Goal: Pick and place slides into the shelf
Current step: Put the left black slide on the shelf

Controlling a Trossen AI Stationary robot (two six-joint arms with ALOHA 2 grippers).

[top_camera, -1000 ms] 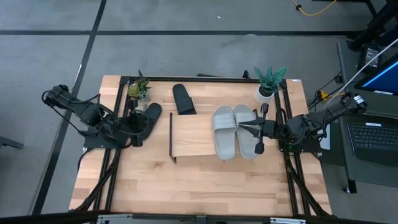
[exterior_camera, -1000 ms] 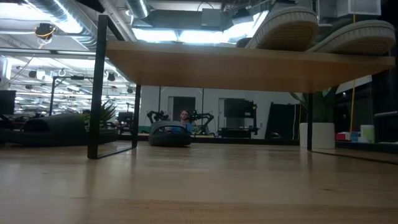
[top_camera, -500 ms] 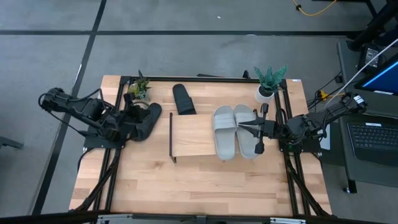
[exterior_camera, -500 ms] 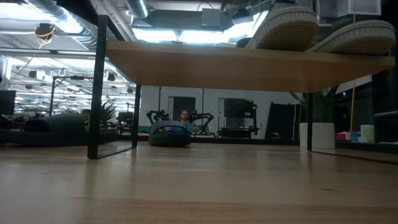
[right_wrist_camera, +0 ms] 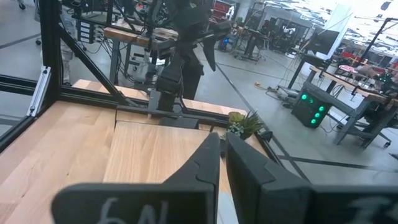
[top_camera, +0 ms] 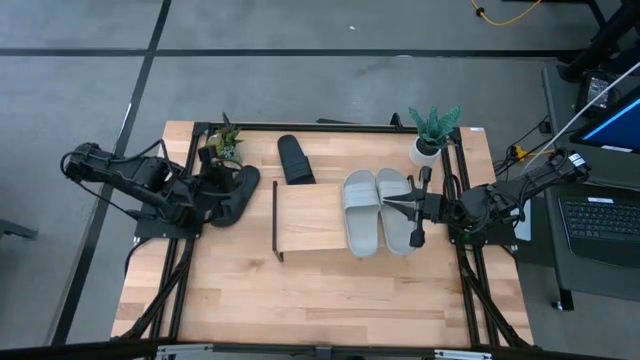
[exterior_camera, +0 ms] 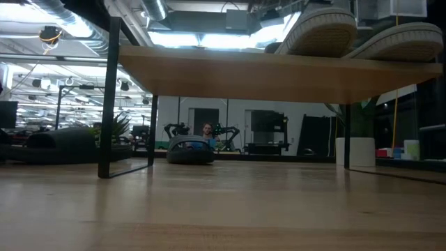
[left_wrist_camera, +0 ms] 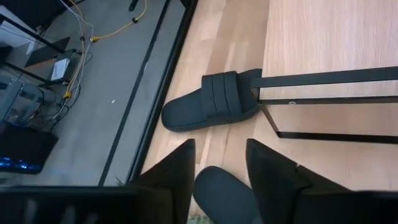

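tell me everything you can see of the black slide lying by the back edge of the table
The black slide is matte, with a broad ribbed strap across an open toe. It lies flat, sole down, on the wooden tabletop, just behind the shelf, its one end against the shelf's black wire frame. No pincer touches it.

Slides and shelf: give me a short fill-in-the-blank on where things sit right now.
1. The two slides lying on the shelf are the light ____ pair.
2. The black slide by the left gripper lies on the ____, not on the shelf.
3. The number of black slides off the shelf is ____.
4. The right gripper has its fingers ____.

Missing words: grey; table; two; shut
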